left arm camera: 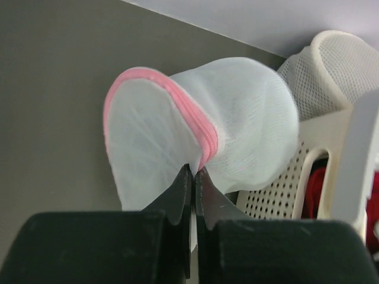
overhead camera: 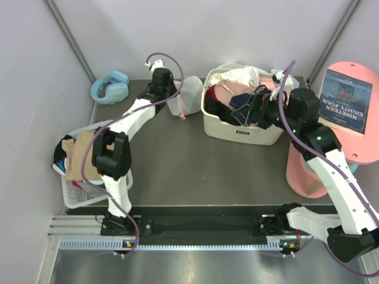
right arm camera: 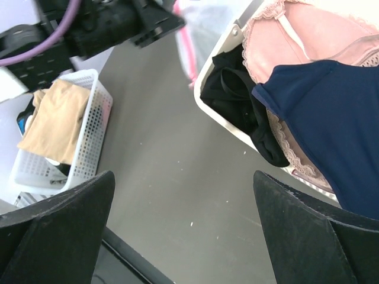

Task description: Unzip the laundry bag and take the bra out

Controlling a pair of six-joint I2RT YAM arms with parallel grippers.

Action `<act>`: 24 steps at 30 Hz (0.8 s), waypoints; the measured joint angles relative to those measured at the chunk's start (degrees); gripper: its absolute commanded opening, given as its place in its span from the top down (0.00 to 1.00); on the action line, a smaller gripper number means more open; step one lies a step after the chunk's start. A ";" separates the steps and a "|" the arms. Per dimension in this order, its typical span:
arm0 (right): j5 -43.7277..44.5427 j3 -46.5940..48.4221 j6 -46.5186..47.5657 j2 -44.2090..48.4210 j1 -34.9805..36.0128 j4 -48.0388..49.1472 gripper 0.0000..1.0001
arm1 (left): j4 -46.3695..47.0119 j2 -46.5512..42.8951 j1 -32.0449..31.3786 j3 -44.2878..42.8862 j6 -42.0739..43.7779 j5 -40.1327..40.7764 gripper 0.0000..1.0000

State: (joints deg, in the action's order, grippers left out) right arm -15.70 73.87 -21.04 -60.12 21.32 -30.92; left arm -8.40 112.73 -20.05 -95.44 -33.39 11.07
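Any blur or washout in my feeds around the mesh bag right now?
Left wrist: the laundry bag is sharp, its white mesh bright; the left end effector is dark and soft. Right wrist: the right end effector is blurred black, the bag soft. Top external: even light.

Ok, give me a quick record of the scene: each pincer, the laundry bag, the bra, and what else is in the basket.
left pincer: shut on the laundry bag, at its pink zipper trim
right pincer: open, holding nothing, near the basket
laundry bag: outside the basket, close beside it
bra: pink, in the basket, against its rim
other contents: navy garment, black garment
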 measured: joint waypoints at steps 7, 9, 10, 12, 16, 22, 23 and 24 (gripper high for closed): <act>-1.36 -1.81 0.02 1.60 0.57 1.44 0.00 | -7.96 -16.87 -1.16 12.41 5.05 0.92 1.00; -1.60 -3.06 0.00 2.12 1.22 2.12 0.00 | -10.75 -21.44 -2.10 15.06 6.84 1.68 1.00; -1.70 -3.82 0.00 2.43 1.81 2.34 0.00 | -12.31 -24.41 -2.86 16.76 8.22 2.14 1.00; -1.77 -5.20 -0.04 2.82 3.06 2.58 0.00 | -14.88 -29.44 -4.37 19.34 10.03 2.82 1.00; -1.51 -7.69 -0.28 3.37 6.10 3.08 0.00 | -20.81 -38.42 -8.50 22.49 13.20 3.91 1.00; -0.31 -10.73 -2.12 4.02 11.39 4.39 0.00 | -26.58 -40.85 -17.31 23.15 14.05 3.23 1.00; 0.00 -11.41 -2.54 4.37 11.96 4.98 0.00 | -27.10 -40.11 -18.80 23.52 13.99 2.95 0.96; 0.33 -12.13 -2.93 4.83 12.35 5.07 0.00 | -28.11 -38.66 -20.68 23.65 13.77 2.62 0.81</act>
State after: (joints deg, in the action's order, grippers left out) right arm -15.38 61.73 -23.97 -55.29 33.67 -25.85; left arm -36.51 74.06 -40.73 -71.79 -19.62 13.69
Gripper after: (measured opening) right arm 0.996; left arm 0.023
